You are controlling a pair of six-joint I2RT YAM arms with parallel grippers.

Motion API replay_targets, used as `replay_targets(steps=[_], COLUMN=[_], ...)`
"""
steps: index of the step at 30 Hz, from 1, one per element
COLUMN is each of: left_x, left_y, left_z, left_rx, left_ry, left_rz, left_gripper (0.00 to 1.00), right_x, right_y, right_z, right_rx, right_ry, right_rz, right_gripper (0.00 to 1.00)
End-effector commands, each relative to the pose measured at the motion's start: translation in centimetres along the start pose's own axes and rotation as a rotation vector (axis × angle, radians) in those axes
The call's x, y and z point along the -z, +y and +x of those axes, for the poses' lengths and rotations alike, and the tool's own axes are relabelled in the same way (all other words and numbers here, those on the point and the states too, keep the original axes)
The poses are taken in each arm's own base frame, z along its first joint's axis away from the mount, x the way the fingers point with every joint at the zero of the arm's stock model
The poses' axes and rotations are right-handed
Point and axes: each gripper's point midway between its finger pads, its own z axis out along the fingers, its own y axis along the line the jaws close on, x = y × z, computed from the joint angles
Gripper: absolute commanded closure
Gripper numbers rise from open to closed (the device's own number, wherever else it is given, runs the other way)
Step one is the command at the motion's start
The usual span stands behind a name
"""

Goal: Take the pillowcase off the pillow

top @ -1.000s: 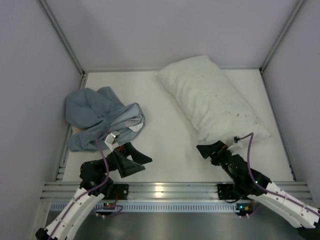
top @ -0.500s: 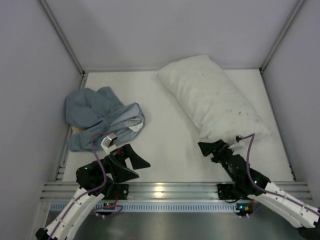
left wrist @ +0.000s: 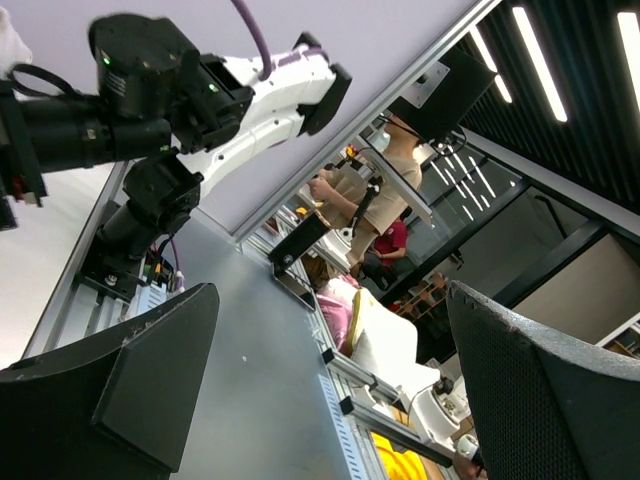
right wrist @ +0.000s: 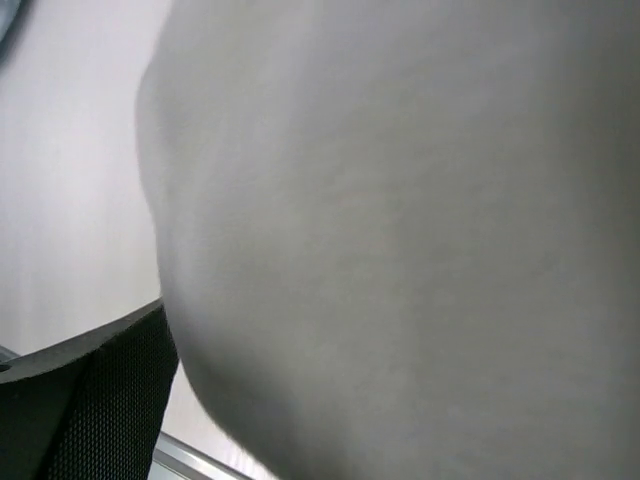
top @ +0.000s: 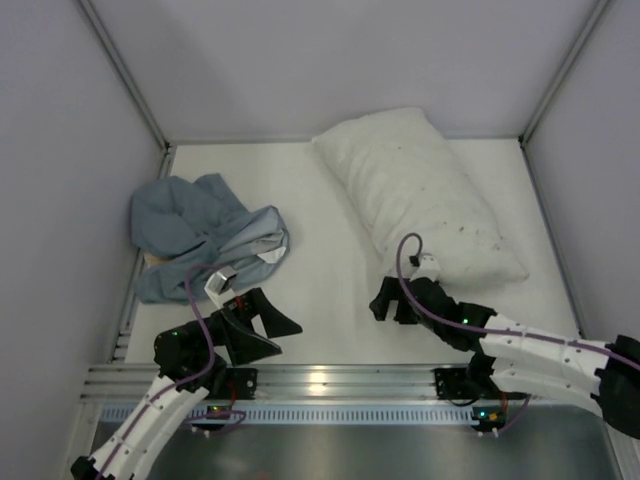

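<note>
On the right wrist camera the pillow is one close grey blur. Only one finger of the right hand shows there, the other cut off; jaws unreadable.

A white tabletop is boxed in by plain pale lilac-grey panels, one at the back, one on the left and one on the right, with slim aluminium posts slanting up the two far corners. A ribbed aluminium rail runs along the near edge, with a dull grey metal bench beyond it. Past the bench the left wrist view opens onto a dim hall with a dark ceiling, long bright light strips and two people, one in beige and one in red.
</note>
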Motion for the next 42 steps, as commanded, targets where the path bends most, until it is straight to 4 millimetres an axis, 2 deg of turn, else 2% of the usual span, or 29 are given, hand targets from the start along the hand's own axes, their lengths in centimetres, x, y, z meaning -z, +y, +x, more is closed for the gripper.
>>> replay_targets(steps=[1,2,3,5,6,8,9,11,13,14,15,16,17,18,20,21,22,24,25,27,28,30,31,32,34,38,40,42], left_x=[1.8,1.8,1.8,1.8,1.8,1.8,1.8,1.8,1.8,1.8,1.8,1.8,1.9,1.9,2.0,2.1,2.2,2.2,2.2,2.2,2.1,2.1,2.0,2.0,2.0,2.0,2.0,2.0], left_y=[6.4,6.3,6.3,6.3,6.2,6.3,6.5,6.6,6.7,6.7,6.9,7.1,7.6,7.9,8.3,8.7,8.9,9.1,9.0,9.1,8.9,8.7,8.6,8.6,8.4,8.5,8.5,8.7], left_z=[2.8,2.8,2.8,2.8,2.8,2.7,2.7,2.7,2.7,2.7,2.8,2.8,2.9,3.0,3.1,3.4,3.4,3.6,3.6,3.5,3.3,3.1,3.1,3.2,3.1,3.0,3.0,2.9], left_rx=[0.119,0.119,0.121,0.124,0.124,0.122,0.123,0.12,0.122,0.123,0.127,0.121,0.134,0.139,0.126,0.139,0.127,0.131,0.124,0.123,0.118,0.121,0.119,0.121,0.123,0.125,0.124,0.133], left_ry=[0.011,0.01,0.01,0.009,0.009,0.006,0.004,0.002,0.001,0.001,0.004,0.006,0.008,0.011,0.018,0.025,0.031,0.039,0.039,0.032,0.026,0.015,0.012,0.016,0.017,0.01,0.007,-0.002], left_rz=[-0.099,-0.097,-0.097,-0.096,-0.095,-0.098,-0.102,-0.107,-0.112,-0.114,-0.121,-0.129,-0.147,-0.159,-0.176,-0.195,-0.2,-0.21,-0.208,-0.208,-0.2,-0.192,-0.187,-0.185,-0.181,-0.183,-0.183,-0.191], left_gripper=[0.01,0.01,0.01,0.01,0.01,0.01,0.01,0.01,0.01,0.01,0.01,0.01,0.01,0.01,0.01,0.01,0.01,0.01,0.01,0.01,0.01,0.01,0.01,0.01,0.01,0.01,0.01,0.01], right_x=[-0.8,-1.1,-0.9,-1.7,-1.2,-1.6,-1.0,-0.7,-0.1,0.4,0.1,1.4,2.3,2.2,4.3,4.3,5.5,6.1,7.2,7.4,8.4,8.1,8.6,8.1,8.1,6.0,5.9,5.3], right_y=[8.1,8.6,10.3,11.6,13.9,15.8,17.1,17.4,15.9,15.8,13.7,12.8,12.4,10.0,8.0,6.2,6.0,4.3,4.9,4.7,5.3,5.0,5.3,4.9,4.9,3.0,3.1,3.2], right_z=[-5.5,-6.2,-8.0,-8.6,-9.9,-10.1,-10.9,-10.8,-9.6,-8.4,-6.1,-5.4,-3.6,-2.0,-0.2,1.2,1.0,2.6,1.9,2.4,1.5,1.5,0.8,1.2,0.6,0.4,-0.3,0.2], right_rx=[0.174,0.217,0.228,0.309,0.316,0.342,0.335,0.281,0.244,0.194,0.193,0.171,0.128,0.129,0.075,0.073,0.042,0.046,0.025,0.043,0.015,0.015,0.001,0.005,-0.012,-0.064,-0.096,-0.095], right_ry=[-0.146,-0.165,-0.206,-0.212,-0.241,-0.228,-0.231,-0.212,-0.173,-0.143,-0.094,-0.085,-0.052,-0.043,-0.006,0.022,0.016,0.042,0.012,-0.014,-0.054,-0.1,-0.137,-0.147,-0.198,-0.274,-0.323,-0.335], right_rz=[-0.221,-0.208,-0.222,-0.226,-0.295,-0.345,-0.369,-0.344,-0.294,-0.299,-0.258,-0.248,-0.245,-0.181,-0.169,-0.143,-0.178,-0.192,-0.268,-0.337,-0.414,-0.453,-0.496,-0.496,-0.516,-0.435,-0.45,-0.469], right_gripper=[0.0,0.01,0.01,0.01,0.01,0.01,0.01,0.01,0.01,0.01,0.01,0.01,0.01,0.0,0.01,0.0,0.0,0.01,0.0,0.01,0.01,0.01,0.01,0.01,0.01,0.01,0.01,0.01])
